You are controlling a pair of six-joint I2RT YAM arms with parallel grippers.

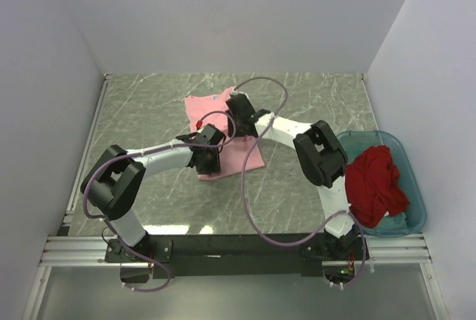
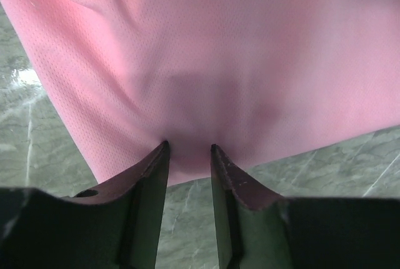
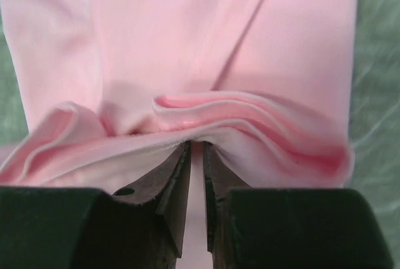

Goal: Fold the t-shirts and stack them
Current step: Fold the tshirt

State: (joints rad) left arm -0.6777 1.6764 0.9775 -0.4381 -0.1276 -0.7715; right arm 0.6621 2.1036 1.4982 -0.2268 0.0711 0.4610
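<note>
the left fingers [image 2: 161, 157] stand a little apart at the near hem of the light pink t-shirt [image 2: 250, 62]. the hem runs into the narrow gap at their tips and the cloth creases toward it, but i cannot tell whether they pinch it or only rest beside it. beyond the tips the shirt spreads flat and smooth, with the marbled desk [image 2: 37, 125] bare to their left and beneath them.

the right fingers [image 3: 182, 156] are nearly together, clamped on a bunched fold of the same shirt. several soft layers ripple just past their tips, and the flat body of the shirt lies beyond that.

well to the right of both, the bright red t-shirt [image 1: 375, 182] sits crumpled in the teal plastic tub [image 1: 405, 222], untouched.

the pink shirt looks light, thin and limp. it will likely sag and drag on the desk instead of holding a crease, and a lone layer may slip free. hems and fold edges, taken through all layers and at two well-spaced points, seem the safest hold. the red one probably needs lifting by a shoulder or hem and shaking flat first.
</note>
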